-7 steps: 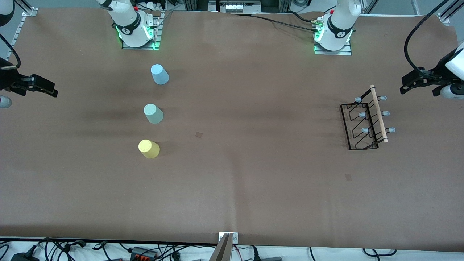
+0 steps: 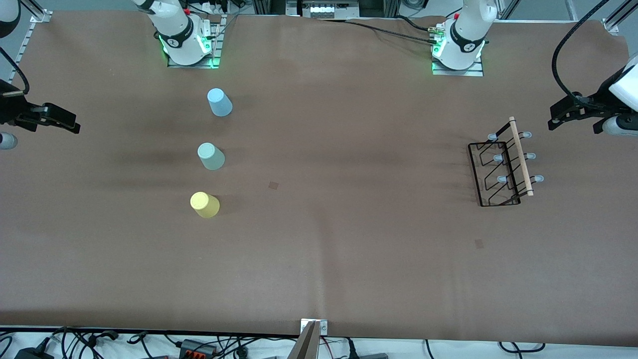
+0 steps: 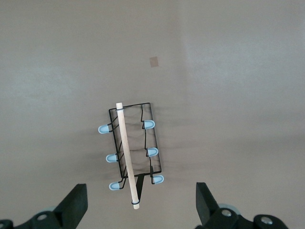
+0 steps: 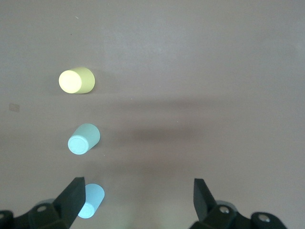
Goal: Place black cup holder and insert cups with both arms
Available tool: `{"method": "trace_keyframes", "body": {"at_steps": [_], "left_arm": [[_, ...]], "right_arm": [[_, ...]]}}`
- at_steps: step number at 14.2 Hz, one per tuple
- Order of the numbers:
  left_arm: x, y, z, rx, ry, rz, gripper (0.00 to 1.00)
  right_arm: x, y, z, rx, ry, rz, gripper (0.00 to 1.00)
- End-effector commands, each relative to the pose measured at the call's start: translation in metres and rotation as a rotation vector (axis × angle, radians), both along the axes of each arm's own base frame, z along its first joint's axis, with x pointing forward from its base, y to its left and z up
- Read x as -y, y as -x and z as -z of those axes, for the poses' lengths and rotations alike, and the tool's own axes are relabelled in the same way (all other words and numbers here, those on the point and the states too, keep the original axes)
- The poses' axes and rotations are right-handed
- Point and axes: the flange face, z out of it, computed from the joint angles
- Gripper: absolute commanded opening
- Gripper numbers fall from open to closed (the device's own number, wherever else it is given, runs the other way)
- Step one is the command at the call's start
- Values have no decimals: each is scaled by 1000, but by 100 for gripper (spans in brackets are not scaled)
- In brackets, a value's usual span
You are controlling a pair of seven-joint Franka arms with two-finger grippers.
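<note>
Fingers (image 3: 76,202) apart; thin wire rack (image 3: 133,152).

Two white robot arms rise from bases along the table's top edge and reach out to opposite ends; the left gripper (image 2: 558,118) hangs with fingers spread wide and empty; the right gripper (image 2: 70,124) hangs likewise, parted and empty.

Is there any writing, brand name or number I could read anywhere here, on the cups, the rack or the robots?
No text reads anywhere in these pictures.
The light blue cup, the grey-green cup, the yellow cup and the black cup holder are plain.
Round marks on the black rings at the left arm's base and the right arm's base: too small to read.
</note>
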Motion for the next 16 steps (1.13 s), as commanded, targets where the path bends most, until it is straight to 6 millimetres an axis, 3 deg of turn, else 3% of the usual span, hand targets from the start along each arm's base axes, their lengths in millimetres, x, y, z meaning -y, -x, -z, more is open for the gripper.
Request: {"method": "trace_keyframes", "body": {"at_steps": [1,6,9,11,13,15,16], "left_arm": [[1,4,-8,10,-23,12,100],[3,13,-9,-69,-21,16,100],[-5,23,0,-186,-14,9,100],[-8,9,12,-203,-6,2,100],[-9,-23,30,-217,-12,3,100],[-15,-40,40,-226,-12,6,100],[-33,-40,47,-234,-8,-7,100]], "right_arm": [[-1,-5,31,-112,-19,-41,100],[-2,8,55,-238,-34,-63,100],[-4,26,62,-156,-29,-66,100],[-7,53,75,-96,-22,-61,100],[-7,75,101,-54,-19,-59,100],[-10,82,126,-59,-16,-48,100],[-12,82,135,-54,-12,-23,100]]}}
